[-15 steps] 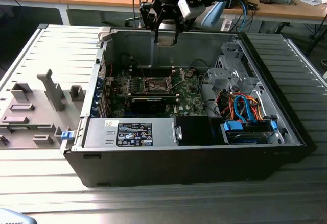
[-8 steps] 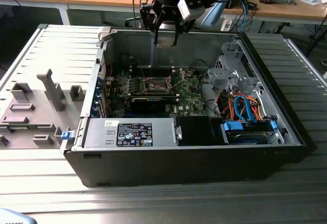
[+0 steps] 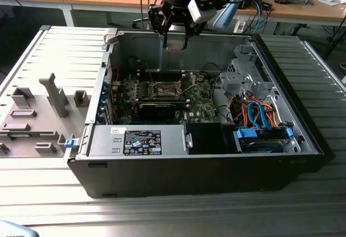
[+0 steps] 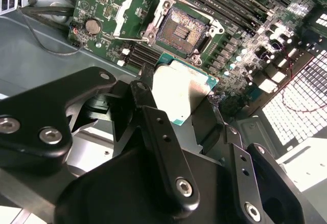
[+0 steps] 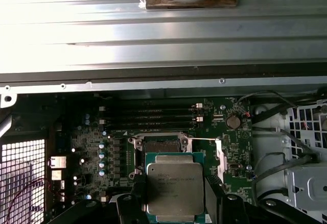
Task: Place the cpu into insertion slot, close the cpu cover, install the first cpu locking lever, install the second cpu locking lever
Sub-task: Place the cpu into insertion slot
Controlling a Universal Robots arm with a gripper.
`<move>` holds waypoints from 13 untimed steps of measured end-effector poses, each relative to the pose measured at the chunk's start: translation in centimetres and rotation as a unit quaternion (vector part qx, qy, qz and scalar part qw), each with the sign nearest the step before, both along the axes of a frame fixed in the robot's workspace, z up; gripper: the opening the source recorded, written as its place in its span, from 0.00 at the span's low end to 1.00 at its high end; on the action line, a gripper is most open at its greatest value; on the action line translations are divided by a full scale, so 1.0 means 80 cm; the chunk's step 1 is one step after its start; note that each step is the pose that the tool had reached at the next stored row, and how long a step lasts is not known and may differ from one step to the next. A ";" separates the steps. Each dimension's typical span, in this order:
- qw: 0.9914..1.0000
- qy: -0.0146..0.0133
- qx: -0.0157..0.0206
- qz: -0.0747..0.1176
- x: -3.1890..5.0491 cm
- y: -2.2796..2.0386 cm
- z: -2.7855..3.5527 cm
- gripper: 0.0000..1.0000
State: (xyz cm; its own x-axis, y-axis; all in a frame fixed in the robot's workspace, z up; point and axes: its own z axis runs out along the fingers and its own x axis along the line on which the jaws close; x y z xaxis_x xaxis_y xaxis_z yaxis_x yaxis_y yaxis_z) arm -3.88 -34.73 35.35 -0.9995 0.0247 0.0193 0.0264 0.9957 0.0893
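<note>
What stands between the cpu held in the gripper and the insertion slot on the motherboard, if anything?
Nothing visible does. The gripper holds the cpu in the air, apart from the insertion slot, whose dark contact field lies bare. The cpu cover is swung open to one side of the slot, not over it.

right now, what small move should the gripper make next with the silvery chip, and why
Probably lower it toward the dark square insertion slot: the gripper holds the flat silvery cpu high above it, the slot lies bare, and the thin metal cpu cover is swung open.
</note>
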 end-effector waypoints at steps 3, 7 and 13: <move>1.000 0.000 0.000 0.000 0.000 0.0000 -0.0008 0.54; 1.000 0.000 0.000 0.000 0.000 0.0000 -0.0020 0.54; 1.000 0.000 0.000 0.000 0.000 0.0000 -0.0037 0.54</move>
State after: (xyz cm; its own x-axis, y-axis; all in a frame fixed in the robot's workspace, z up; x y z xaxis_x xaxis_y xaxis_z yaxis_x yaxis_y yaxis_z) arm -3.88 -34.73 35.06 -0.9995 0.0248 0.0193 0.0264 0.9957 0.0893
